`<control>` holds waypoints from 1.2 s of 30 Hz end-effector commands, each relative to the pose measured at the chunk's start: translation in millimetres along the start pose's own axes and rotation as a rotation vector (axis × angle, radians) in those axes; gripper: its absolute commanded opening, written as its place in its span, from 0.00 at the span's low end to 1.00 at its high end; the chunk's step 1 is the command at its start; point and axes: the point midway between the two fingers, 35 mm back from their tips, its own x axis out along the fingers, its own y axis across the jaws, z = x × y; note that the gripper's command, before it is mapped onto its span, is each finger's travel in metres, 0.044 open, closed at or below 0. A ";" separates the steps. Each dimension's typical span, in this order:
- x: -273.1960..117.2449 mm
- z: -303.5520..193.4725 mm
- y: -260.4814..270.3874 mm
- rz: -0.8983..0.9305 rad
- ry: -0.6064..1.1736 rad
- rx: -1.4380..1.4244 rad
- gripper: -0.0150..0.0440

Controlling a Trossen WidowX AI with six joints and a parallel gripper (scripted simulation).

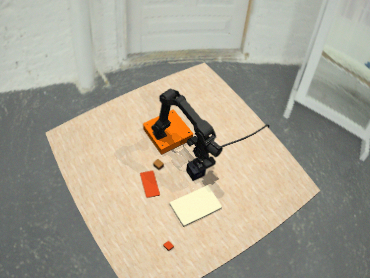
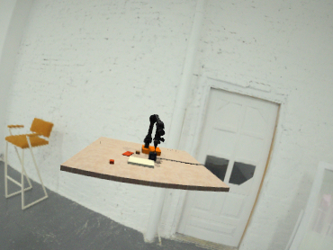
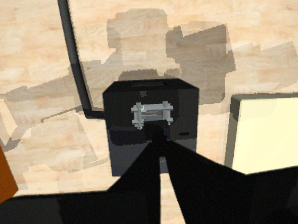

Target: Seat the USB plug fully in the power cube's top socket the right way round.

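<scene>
The black power cube [image 1: 195, 172] [image 2: 152, 156] [image 3: 117, 155] stands upright on the table, with a silver rectangular outline [image 3: 152, 106] on its top. My gripper [image 3: 160, 148] comes down over the cube's top, its fingertips closed together on the small dark USB plug [image 3: 159, 133] beside the silver outline. The plug is mostly hidden by the fingertips and is black against black, so its way round and its depth in the socket cannot be told. In the top and exterior views the arm hangs over the cube and hides the plug.
A black cable [image 1: 245, 138] [image 2: 182, 162] [image 3: 71, 50] runs from the cube across the table [image 1: 250, 190]. A cream slab [image 1: 195, 206] [image 2: 140, 161] [image 3: 265, 135] lies close beside the cube. The orange base [image 1: 167, 137], a brown block [image 1: 158, 164], a red slab [image 1: 150, 184] and a red block [image 1: 168, 245] are also there.
</scene>
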 end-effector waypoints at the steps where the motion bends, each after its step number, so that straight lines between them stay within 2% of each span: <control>1: -4.8 0.2 -0.5 -0.005 -0.001 0.000 0.25; 23: -15.4 0.1 -0.4 -0.003 -0.001 0.006 0.25; 36: -13.9 0.0 -0.2 -0.001 -0.001 0.301 0.25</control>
